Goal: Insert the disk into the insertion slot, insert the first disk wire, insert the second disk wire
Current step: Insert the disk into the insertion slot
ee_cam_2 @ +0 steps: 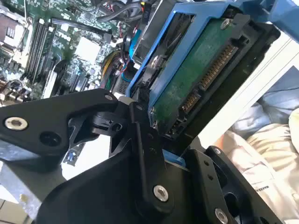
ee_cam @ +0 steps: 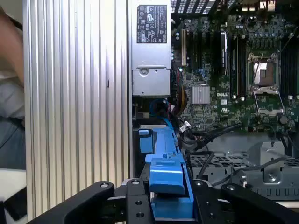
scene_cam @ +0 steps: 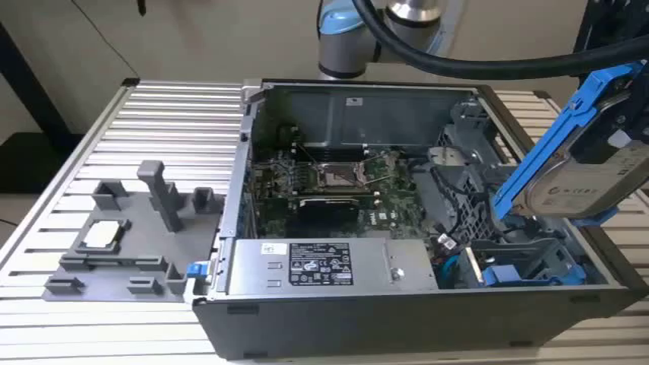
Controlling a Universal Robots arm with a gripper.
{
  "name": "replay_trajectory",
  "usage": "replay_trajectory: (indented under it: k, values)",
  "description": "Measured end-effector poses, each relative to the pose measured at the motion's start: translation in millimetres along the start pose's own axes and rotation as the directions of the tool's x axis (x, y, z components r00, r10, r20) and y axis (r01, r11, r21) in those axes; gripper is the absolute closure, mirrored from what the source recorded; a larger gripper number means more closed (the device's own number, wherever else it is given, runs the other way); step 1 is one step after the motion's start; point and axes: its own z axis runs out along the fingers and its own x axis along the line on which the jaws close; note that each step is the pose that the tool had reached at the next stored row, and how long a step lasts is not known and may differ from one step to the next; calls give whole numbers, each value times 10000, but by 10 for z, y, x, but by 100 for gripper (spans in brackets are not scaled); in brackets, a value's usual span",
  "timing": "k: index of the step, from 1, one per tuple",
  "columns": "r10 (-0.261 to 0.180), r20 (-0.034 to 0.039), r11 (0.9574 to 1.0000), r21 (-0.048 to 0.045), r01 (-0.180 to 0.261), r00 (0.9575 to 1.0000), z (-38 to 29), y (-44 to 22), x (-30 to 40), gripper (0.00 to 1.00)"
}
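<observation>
The gripper's [ee_cam: 168,200] fingers [ee_cam_2: 142,140] pinch the disk [scene_cam: 593,179] by its blue carrier, holding it tilted in the air above the open computer case [scene_cam: 304,323], over its edge on the exterior view's right.

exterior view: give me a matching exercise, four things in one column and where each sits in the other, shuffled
1. silver-grey disk in a bright blue plastic carrier
2. grey metal power supply box
3. green motherboard
4. grey plastic fixture

a. on the ribbed aluminium table, exterior view's left
b. held tilted above the open dark grey computer case, exterior view's right
c. inside the case, middle
d. inside the case, along its near edge

Pairs: 1-b; 2-d; 3-c; 4-a
</observation>
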Motion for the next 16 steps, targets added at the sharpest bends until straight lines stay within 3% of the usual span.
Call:
replay_trajectory:
  k: [10,16]
  values:
    - [0,-1,10000,0,0,10000,1,0,0,67]
    - [-1,4,10000,14,1,10000,48,-2,2,67]
